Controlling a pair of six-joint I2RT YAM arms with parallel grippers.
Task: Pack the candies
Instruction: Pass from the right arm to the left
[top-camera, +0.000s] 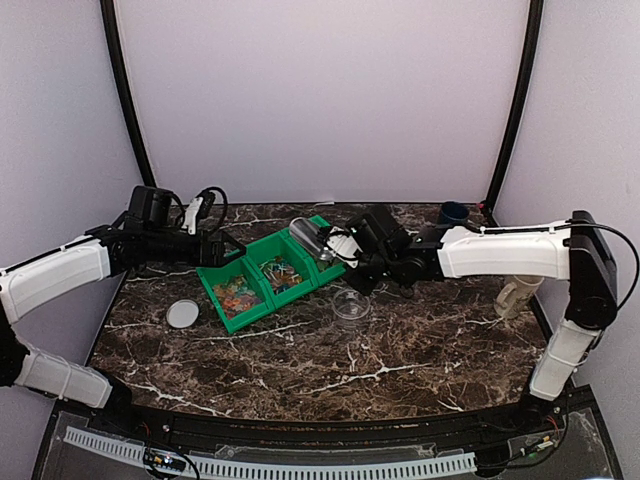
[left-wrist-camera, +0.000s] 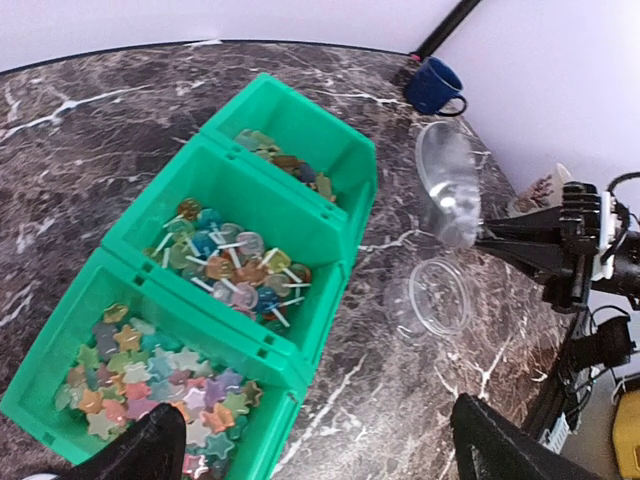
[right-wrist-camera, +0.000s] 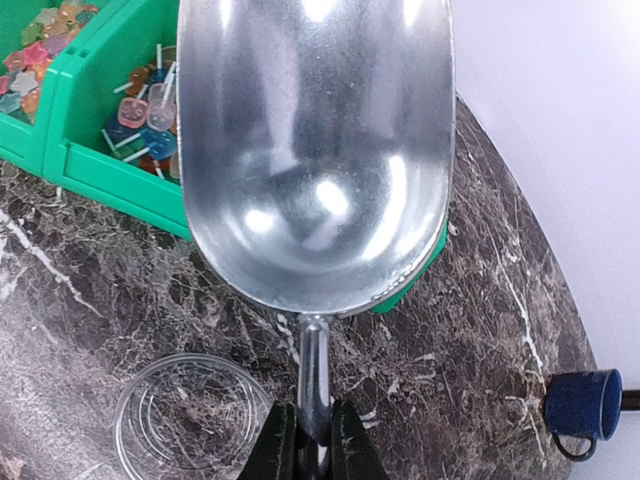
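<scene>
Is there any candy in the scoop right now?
No, the scoop shows only bare, shiny metal inside, with nothing lying in its bowl.

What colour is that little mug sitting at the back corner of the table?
The mug is dark blue, clearest in the left wrist view.

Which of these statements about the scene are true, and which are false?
1. The right gripper holds a metal scoop by its handle. True.
2. The scoop is loaded. False: it is empty; the candies lie in the green bin.
3. The clear jar stands inside the bin. False: it stands on the table beside the bin.
4. The whitish lid lies on the table, apart from the jar. True.
</scene>
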